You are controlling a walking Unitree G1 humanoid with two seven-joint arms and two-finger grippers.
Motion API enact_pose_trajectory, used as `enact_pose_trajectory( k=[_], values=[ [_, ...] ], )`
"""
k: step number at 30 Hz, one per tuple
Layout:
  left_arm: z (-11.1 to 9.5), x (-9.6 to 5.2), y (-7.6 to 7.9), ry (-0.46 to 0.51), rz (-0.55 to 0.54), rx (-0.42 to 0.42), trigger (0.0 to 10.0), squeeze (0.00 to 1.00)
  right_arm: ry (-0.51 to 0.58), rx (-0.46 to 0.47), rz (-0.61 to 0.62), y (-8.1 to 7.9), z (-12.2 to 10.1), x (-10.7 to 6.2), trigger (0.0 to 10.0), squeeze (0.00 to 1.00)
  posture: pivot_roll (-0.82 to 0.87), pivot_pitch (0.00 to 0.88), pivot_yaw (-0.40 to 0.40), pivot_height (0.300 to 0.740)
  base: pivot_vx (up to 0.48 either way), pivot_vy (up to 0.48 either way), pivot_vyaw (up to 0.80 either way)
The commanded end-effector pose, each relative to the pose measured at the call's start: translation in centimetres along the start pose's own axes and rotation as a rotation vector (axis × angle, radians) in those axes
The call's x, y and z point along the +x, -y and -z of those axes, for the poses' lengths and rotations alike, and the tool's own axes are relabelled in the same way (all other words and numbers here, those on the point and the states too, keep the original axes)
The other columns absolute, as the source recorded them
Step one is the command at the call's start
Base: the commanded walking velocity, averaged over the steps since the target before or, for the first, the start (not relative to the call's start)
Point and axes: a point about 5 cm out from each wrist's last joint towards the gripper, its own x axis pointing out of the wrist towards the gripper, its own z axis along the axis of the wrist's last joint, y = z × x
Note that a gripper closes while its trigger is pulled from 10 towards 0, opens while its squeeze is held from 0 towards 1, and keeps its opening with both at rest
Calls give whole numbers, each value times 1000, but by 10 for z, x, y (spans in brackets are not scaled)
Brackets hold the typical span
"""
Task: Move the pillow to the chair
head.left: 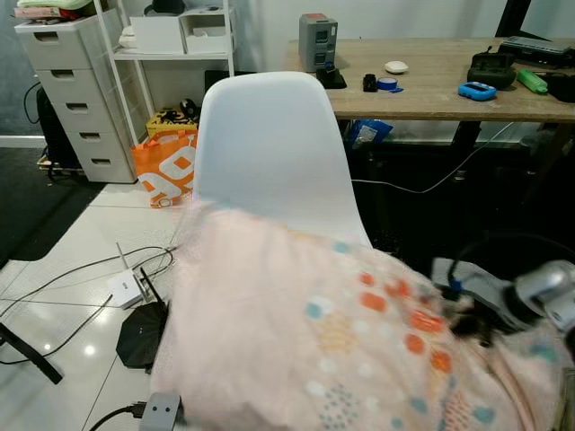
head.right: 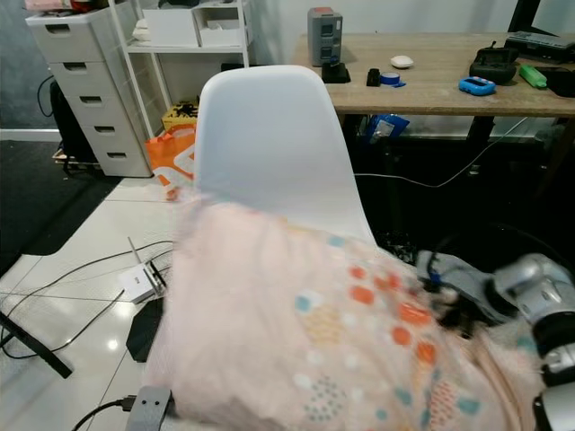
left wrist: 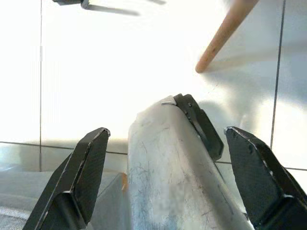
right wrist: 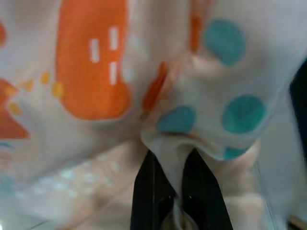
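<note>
Jaws on the right clamped tight on a fold of the pillow (right wrist: 182, 139), with the cloth pinched between the two black fingers (right wrist: 153, 191) in the right wrist view. Jaws on the left spread wide and holding nothing, with pale floor tiles (left wrist: 120, 52) beyond them and a scuffed whitish edge lying in the gap, most likely part of the chair, though hard to say for sure.

Pillow (head.left: 332, 332) big, soft, pale pink, dotted with orange and teal shapes, blurred in both eye views. Spread over the front of the white chair (head.left: 269, 153), hiding the seat and lying just below the backrest. Whether its weight rests on the seat or hangs from the grip: cannot be told. Right gripper (head.right: 449, 310) buried in its right-hand edge, silver arm behind it. Left gripper (left wrist: 168, 158) low down, pointing at the floor near a wooden chair leg (left wrist: 225, 33).

Step in hand, by the look of it: placing, nearly done. Next move calls for settling the pillow fully on the seat, then parting the right fingers and pulling back without dragging the cloth off. Worth minding the overhang at the front edge, since soft stuffing may slide.

Around the chair: cables and a black router (head.left: 144, 334) on the tiles to the left, an orange bag (head.left: 166, 166) and a drawer unit (head.left: 76, 99) further back, a wooden desk (head.left: 431, 85) with small gadgets behind.
</note>
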Motion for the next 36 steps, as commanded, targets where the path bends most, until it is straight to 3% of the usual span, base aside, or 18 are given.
enact_pose_trajectory(
  k=[1,6,7,10,15,17,19,20,23,25,29,36],
  values=[
    [17,-4,12,-64,27,17,10000,0,-26,-35,48,3,-1,0,10000,0,-170,78,22,520,0,0,0],
    [17,-5,25,-65,37,21,10000,0,-33,-39,170,11,-4,-1,10000,0,-165,73,21,520,0,0,0],
    [18,-5,33,-65,43,22,10000,0,-43,-31,265,18,-5,-2,10000,0,-162,72,22,520,0,0,0],
    [18,-6,38,-65,47,23,10000,0,-52,-18,342,24,-6,-4,10000,0,-162,71,22,520,0,0,0],
    [19,-5,26,-67,35,23,10000,0,-82,-11,479,34,-3,-11,10000,0,-163,71,20,520,0,0,0],
    [19,-5,25,-68,34,23,10000,0,-88,-20,477,33,-2,-11,10000,0,-163,72,19,520,0,0,0],
    [20,-6,25,-68,34,22,10000,0,11,-57,340,21,-11,1,10000,0,-163,72,19,520,0,0,0],
    [20,-6,25,-68,34,22,10000,0,11,-57,340,21,-11,1,10000,0,-163,72,19,520,0,0,0],
    [20,-6,23,-67,31,21,10000,0,275,-16,58,-2,-40,18,10000,0,-163,79,22,520,0,0,0],
    [20,-6,23,-67,30,21,10000,0,331,-13,-4,-7,-47,21,10000,0,-161,80,23,520,0,0,0],
    [20,-6,23,-66,29,21,10000,0,381,-13,-55,-11,-55,23,10000,0,-160,81,25,520,0,0,0],
    [20,-6,21,-67,29,21,10000,0,365,-41,-150,-16,-52,22,10000,0,-168,88,29,520,0,0,0]
  ],
)
